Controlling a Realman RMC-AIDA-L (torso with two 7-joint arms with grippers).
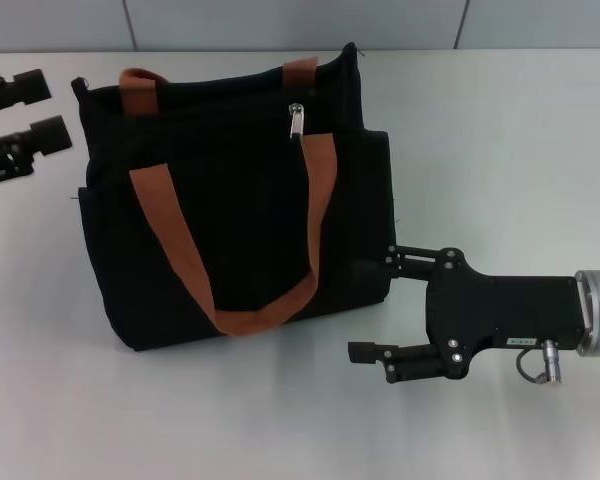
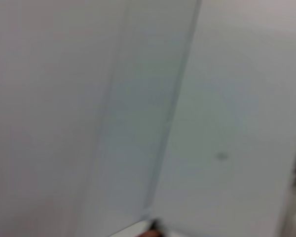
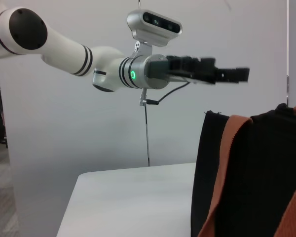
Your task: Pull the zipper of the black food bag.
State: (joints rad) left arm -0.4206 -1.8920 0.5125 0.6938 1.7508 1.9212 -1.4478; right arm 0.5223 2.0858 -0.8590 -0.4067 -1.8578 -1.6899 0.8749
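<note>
One black food bag (image 1: 235,200) with two orange-brown straps (image 1: 230,250) stands on the white table (image 1: 500,150), its single silver zipper (image 1: 296,120) at the top edge. The right gripper (image 1: 375,300) lies just beside the bag, fingers wide apart. The left gripper (image 1: 50,105), apparently open, hangs at the far left.

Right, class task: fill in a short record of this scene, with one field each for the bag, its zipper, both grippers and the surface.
Bag: large boxy black fabric tote with orange-brown webbing handles, standing on the table.
Zipper: small silver metal pull tab near the bag's top edge, untouched.
Right gripper: fingers open, beside the bag's right side.
Left gripper: open, raised off the bag's left corner.
Surface: plain white table.
</note>
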